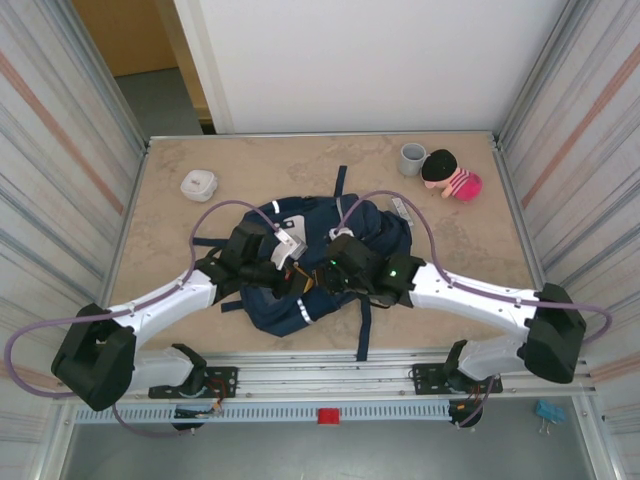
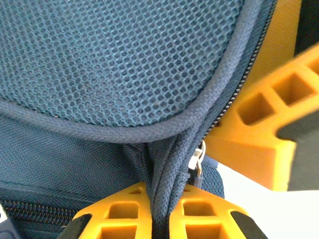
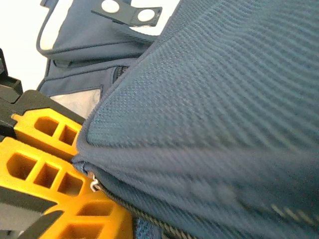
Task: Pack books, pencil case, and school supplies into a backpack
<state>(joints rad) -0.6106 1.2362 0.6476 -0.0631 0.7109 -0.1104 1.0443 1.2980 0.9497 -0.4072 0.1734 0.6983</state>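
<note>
The backpack (image 1: 275, 305) lies in the middle of the table (image 1: 480, 230) under both arms. It is navy, with mesh panels, corded piping (image 2: 149, 127) and a pale stripe. The stretch of zip in the wrist views is closed, so what it holds is hidden. Its long axis seems to run from near left to far right, and one strap (image 1: 362, 340) trails to the near edge. The left gripper (image 2: 160, 214) is clamped tight on the piping beside a zip pull (image 2: 197, 163). The right gripper (image 1: 322, 277) sits just beside that seam (whether it grips anything I cannot tell). At the back stand a lidded white box (image 1: 198, 184) and a grey cup (image 1: 412, 158), their insides unseen.
</note>
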